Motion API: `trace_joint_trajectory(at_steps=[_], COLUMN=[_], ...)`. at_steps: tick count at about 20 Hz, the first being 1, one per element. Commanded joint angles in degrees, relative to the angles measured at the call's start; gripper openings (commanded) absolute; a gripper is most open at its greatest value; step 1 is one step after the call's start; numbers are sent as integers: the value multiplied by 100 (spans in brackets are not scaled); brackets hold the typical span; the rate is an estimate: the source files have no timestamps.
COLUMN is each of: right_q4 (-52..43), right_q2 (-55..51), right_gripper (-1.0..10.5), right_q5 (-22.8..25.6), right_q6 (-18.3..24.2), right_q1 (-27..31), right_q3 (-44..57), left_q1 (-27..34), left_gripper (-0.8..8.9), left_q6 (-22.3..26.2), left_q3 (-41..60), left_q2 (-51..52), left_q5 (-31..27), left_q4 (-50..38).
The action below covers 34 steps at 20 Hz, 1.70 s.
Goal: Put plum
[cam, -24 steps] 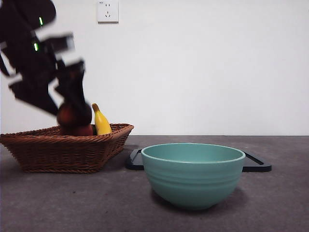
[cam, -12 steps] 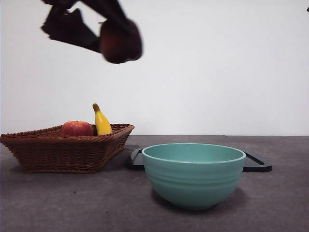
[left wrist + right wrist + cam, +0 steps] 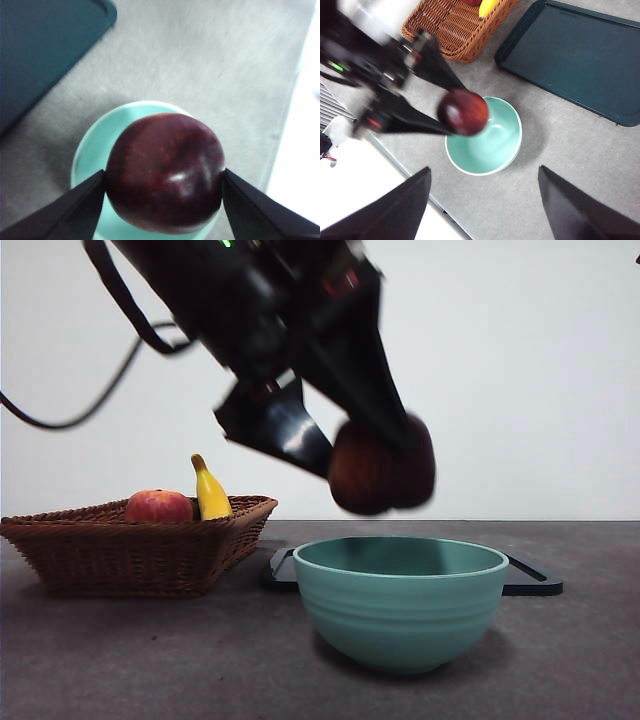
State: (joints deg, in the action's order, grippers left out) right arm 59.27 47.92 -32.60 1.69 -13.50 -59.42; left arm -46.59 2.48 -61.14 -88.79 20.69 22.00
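Left tool [image 3: 164, 180]: I have it closed on the plum [image 3: 165, 172], one black jaw pressed to each side of the fruit, nothing under it. It hangs above the bowl [image 3: 400, 605], clear of the rim.

Plum: dark maroon, glossy, round. From the left wrist it sits over the bowl's opening, roughly over the middle; the front view agrees.

Right tool [image 3: 485, 210]: jaws spread wide, holding nothing, high up to the right of the bowl. Waiting.

Bowl: pale green, ribbed wall, empty as far as I see. Stands on the grey desk [image 3: 560, 660].

Tray [image 3: 580, 55]: dark, flat, just behind the bowl.

Basket [image 3: 120, 550]: wicker, beside the bowl on the left tool's side, holding a red fruit [image 3: 158, 507] and a banana [image 3: 209, 492].

Risks, as I judge them: released here, the plum may strike the rim and roll off across the desk. A glossy round skin held at two points could also slip early. Dropped from this height it may bounce or bruise.

Writing: none I can read. A wall socket is hidden behind the arm.
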Motion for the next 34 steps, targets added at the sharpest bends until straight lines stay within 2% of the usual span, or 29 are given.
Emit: trace_joint_trajectory(at_steps=[1,5,9,17,21,26,29,34], right_q4=[-52,-55,-55,-52,-52,-52,-52,-50], right_q2=[33,33,33,33,33,33,33,33], right_gripper=[339,339,339,339,339,339,339,339], right_q5=[2,2,2,2,2,2,2,2], right_q6=[0,4,4,4,4,4,4,7], right_q1=[-31,-31,-31,-31,-31,-31,-31,-31], right_q3=[-114,-114,-114,-114,-114,-114,-114,-114], left_q1=[-166,-337,-444,-531,-568,-566,-566,-518], left_gripper=[329,330,330,344,430,436,436,436], left_q6=[247,481,588,737,734,688,673,621], left_q3=[-120,-120,-120,-120,-120,-190,-455,-1517], left_q2=[-326,-688,-922,-1029,-1029,-1023,-1001,-997], left_q5=[-199,-581,-721,-741,-741,-739,-739,-739], left_q4=[-109,-129,-319,-363,-380,-352,-133,787])
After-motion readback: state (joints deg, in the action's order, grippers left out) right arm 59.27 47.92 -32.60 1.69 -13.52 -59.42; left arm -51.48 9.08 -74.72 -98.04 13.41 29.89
